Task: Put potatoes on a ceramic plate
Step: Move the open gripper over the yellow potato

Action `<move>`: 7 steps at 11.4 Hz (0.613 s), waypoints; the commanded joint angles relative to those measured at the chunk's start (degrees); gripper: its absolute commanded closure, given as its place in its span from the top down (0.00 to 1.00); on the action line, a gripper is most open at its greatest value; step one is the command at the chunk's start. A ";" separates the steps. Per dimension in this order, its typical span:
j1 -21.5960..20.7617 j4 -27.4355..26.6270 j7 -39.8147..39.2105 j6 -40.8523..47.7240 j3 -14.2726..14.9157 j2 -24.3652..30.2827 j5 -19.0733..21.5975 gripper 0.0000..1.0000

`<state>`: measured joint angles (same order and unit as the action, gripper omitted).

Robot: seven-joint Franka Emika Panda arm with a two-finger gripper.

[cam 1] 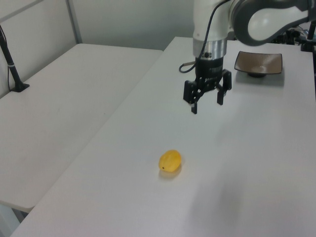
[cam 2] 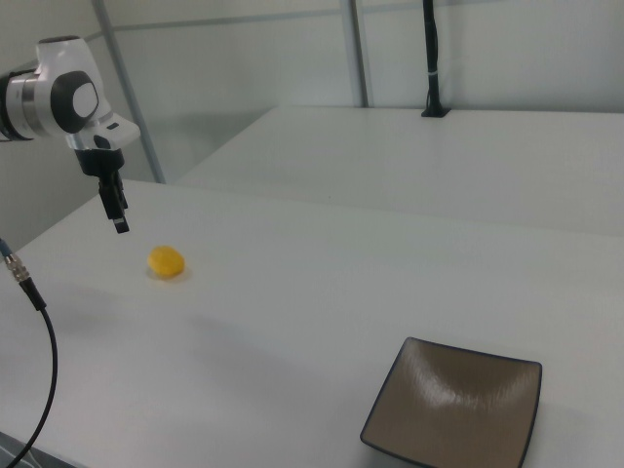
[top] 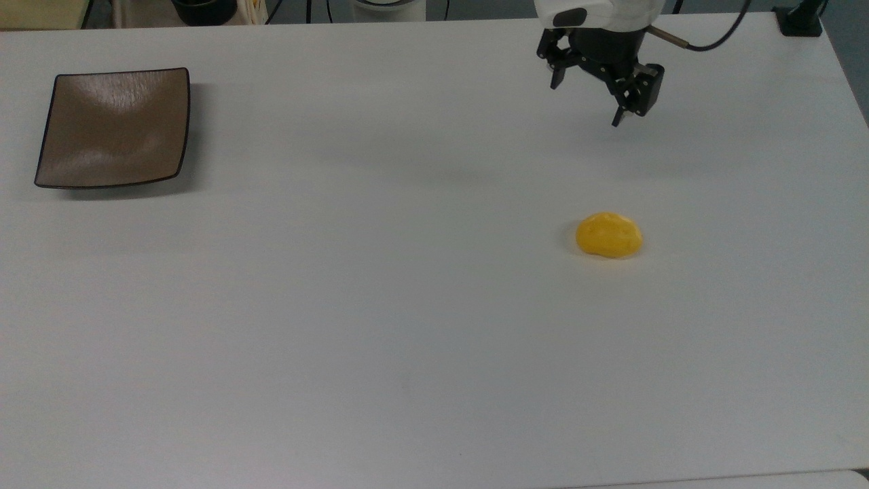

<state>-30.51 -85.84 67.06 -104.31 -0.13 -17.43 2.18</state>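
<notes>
White glossy rounded arm links with grey joint caps, silver metal wrist ring, black two-finger gripper [cam 1: 206, 102] with slim black fingers [top: 618, 115], thin black cable [top: 713, 42] trailing from wrist

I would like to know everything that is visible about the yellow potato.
The potato is a small, bright yellow, smooth oval, slightly kidney-shaped, and looks like plastic. It lies on its side on the white table, alone, touching nothing else. The open end effector hangs above the table, apart from it. The ceramic plate sits far away, at the top view's left.
</notes>
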 commanded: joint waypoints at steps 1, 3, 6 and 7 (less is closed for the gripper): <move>-1.31 6.65 16.30 -2.29 0.21 -7.69 0.80 1.00; -2.28 6.91 26.41 -6.93 0.21 -9.89 0.81 1.00; -3.16 9.02 36.36 -14.14 0.30 -15.25 0.63 1.00; -3.16 9.98 38.22 -15.38 0.30 -17.01 0.63 1.00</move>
<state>-33.00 -79.57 99.73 -116.68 -0.19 -29.99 2.18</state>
